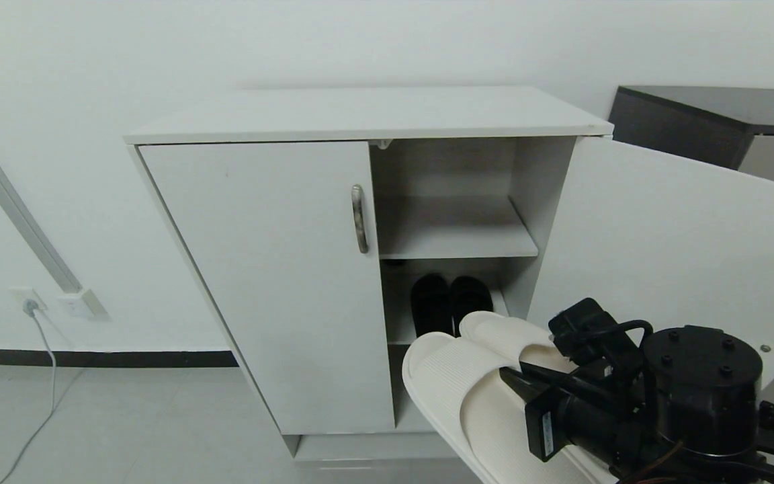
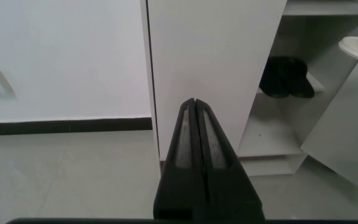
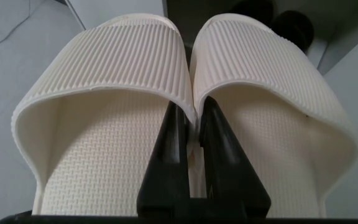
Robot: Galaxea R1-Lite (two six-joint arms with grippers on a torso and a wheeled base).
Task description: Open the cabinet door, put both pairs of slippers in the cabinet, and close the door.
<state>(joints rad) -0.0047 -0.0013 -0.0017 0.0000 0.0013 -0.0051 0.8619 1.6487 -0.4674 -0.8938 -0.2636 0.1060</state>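
Note:
The white cabinet [image 1: 360, 114] stands against the wall with its right door [image 1: 669, 228] swung open and its left door [image 1: 266, 282] closed. A pair of black slippers [image 1: 451, 302] lies on the middle shelf; the same black slippers [image 2: 286, 78] show in the left wrist view. My right gripper [image 3: 190, 124] is shut on the inner edges of a pair of cream slippers [image 3: 185, 81], held side by side. That cream pair [image 1: 474, 383] hangs in front of the cabinet's open half, toes toward it. My left gripper [image 2: 194, 106] is shut on nothing, facing the closed door.
An upper shelf [image 1: 454, 232] inside the cabinet is bare. A dark piece of furniture [image 1: 709, 121] stands behind the open door at right. A wall socket with a cable [image 1: 31, 306] is at lower left. Grey floor [image 2: 73, 174] spreads before the cabinet.

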